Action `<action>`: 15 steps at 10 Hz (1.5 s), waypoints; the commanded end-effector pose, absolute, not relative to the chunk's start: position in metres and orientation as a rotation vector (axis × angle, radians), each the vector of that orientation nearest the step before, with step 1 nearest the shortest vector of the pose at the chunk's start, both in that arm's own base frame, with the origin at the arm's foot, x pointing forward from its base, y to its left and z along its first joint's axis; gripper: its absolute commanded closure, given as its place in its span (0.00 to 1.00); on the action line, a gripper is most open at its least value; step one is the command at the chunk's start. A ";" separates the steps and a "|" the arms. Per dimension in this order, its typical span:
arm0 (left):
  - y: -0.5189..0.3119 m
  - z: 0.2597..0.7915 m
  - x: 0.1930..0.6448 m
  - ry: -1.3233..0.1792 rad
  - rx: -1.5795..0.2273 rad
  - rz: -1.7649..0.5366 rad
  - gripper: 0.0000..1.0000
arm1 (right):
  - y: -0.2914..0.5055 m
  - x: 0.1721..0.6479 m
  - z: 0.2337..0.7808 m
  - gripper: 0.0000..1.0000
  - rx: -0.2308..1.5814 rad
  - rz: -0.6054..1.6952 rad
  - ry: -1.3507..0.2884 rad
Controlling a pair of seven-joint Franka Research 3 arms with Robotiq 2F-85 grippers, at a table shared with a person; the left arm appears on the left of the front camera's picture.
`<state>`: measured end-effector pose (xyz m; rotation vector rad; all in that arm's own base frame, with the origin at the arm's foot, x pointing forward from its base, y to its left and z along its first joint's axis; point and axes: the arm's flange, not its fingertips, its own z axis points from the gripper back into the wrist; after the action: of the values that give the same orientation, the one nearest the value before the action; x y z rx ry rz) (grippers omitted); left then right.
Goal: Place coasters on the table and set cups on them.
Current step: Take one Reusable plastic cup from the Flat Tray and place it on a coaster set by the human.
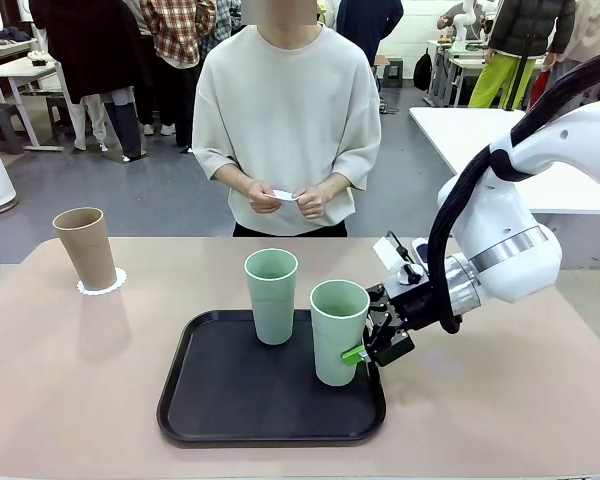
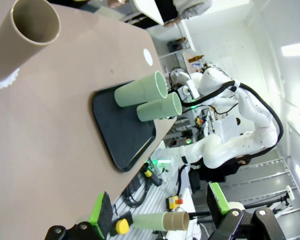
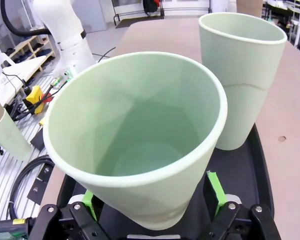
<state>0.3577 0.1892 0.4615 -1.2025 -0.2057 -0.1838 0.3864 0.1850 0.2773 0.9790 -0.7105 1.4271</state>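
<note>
Straddling nearer mint cup: right pincer

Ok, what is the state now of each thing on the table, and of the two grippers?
right gripper: open, straddling the near mint cup.
left gripper: open, empty.
near mint cup: upright on the black tray.
far mint cup: upright on the tray, free.
brown cup: upright on a coaster, on the table.
white paper piece: held in the person's hands.
</note>
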 end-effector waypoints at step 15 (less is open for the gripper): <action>0.190 0.463 0.356 -0.215 -1.206 -0.186 0.00 | 0.192 0.387 0.238 1.00 1.124 1.408 -0.903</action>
<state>0.3577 0.1892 0.4615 -1.2025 -0.2057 -0.1838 0.3824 0.1907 0.2422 1.1114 -0.8489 1.4160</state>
